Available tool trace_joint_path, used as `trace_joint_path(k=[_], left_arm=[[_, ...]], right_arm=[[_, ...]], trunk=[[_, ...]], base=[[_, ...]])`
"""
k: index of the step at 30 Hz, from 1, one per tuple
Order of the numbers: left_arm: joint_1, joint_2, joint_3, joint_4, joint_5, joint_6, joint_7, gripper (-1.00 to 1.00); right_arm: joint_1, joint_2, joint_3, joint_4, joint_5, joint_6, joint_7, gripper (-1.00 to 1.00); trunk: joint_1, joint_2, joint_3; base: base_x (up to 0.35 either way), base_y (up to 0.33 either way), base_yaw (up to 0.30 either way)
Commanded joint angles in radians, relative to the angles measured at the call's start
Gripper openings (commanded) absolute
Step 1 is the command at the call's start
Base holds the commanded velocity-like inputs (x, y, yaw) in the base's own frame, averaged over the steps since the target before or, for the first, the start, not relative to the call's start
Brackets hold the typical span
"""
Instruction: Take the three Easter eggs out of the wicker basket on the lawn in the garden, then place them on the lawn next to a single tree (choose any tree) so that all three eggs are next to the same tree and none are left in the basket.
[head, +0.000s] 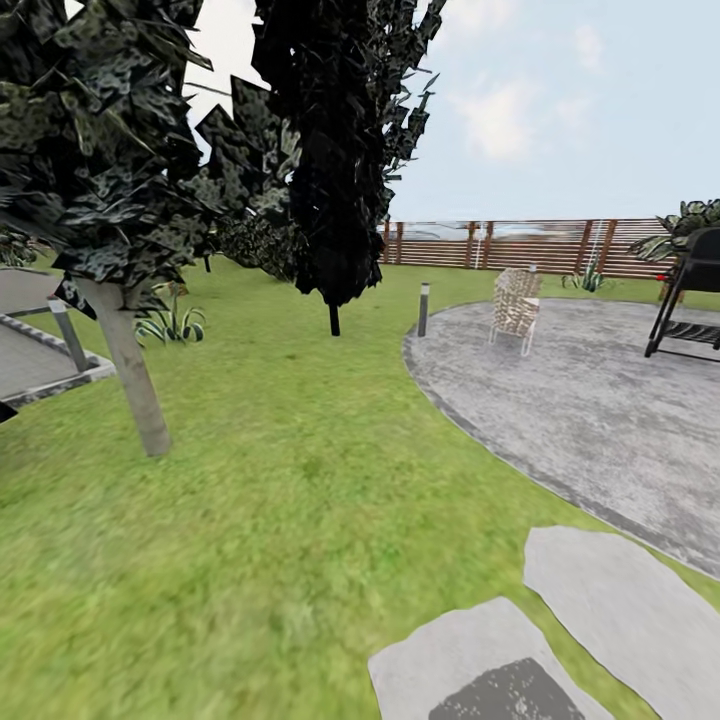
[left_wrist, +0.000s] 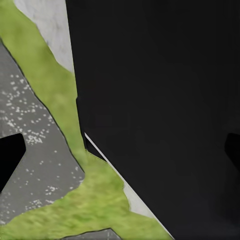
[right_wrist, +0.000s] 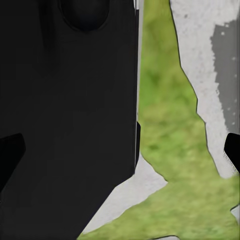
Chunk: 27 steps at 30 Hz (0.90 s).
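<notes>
While I am in transit across the garden, my head view takes in the lawn (head: 300, 520) with a tree (head: 128, 375) whose pale, thin trunk leans slightly beside a grey bordered slab at the lawn's left edge. Farther back stands a near-black columnar tree (head: 335, 180), with a short bollard (head: 424, 308) just beside the curved rim of a grey paved patio (head: 600, 410). On that patio sit a woven chair (head: 516, 305) and a dark grill (head: 695, 290); a slatted fence (head: 520, 245) closes the far side. Flat stepping stones (head: 620, 600) lie at the lawn's near edge. Neither the eggs nor the basket appear from this position. Both wrist views look down past my dark body onto grass and stone, presumably because my arms hang stowed for travel. Whether my fingers are spread or closed I cannot tell.
</notes>
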Motion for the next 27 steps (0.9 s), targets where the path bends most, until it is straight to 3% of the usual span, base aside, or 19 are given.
trace_joint_path(k=[1,27], left_arm=[[0.001,0.0,0.001,-0.002,-0.004,0.001,-0.001,1.0],[0.001,0.0,0.001,-0.002,-0.004,0.001,-0.001,1.0]], right_arm=[[0.0,0.0,0.0,0.0,0.001,0.0,-0.001,1.0],[0.0,0.0,-0.001,0.0,-0.003,0.0,-0.002,1.0]], trunk=[[0.001,0.0,-0.001],[0.001,0.0,-0.001]], base=[[0.253,0.0,0.0],[0.253,0.0,0.0]])
